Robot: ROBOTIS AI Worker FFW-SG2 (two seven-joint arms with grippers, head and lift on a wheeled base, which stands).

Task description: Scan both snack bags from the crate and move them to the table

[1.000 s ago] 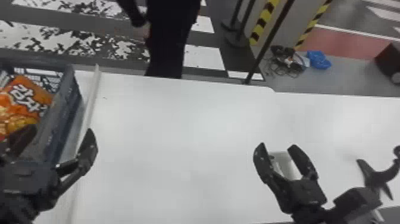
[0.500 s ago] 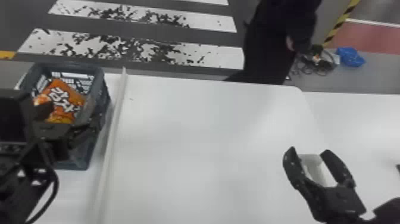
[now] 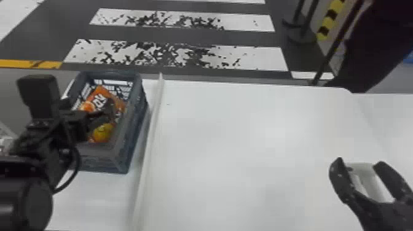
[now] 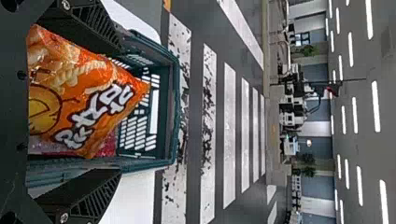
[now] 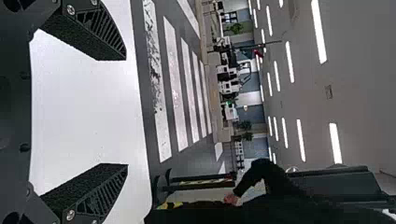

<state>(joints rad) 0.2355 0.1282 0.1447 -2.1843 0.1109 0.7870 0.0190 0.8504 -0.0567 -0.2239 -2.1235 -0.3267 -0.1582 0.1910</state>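
Item, latest change: the head view has swung so that the crate shows whole, and the left arm, lower and to the side a second ago, now reaches over it. For the task, this reads as the end of the approach, with the first grasp next.

Item, left claw: fingers spread, one to each side of the upper orange snack bag; no pinch evident. Arm entering from the head view's left edge, forearm slanting forward, fingers directed into the crate.

Item, snack bags: the orange one in the crate, tilted, white lettering exposed; a red-pink edge beneath it, perhaps the second bag. Both appear unscanned.

Item, right claw: fingers apart, above the right part of the counter, well away from the crate.

Item, rail: pale, along the counter just beside the crate; a lifted bag would probably need to clear it.
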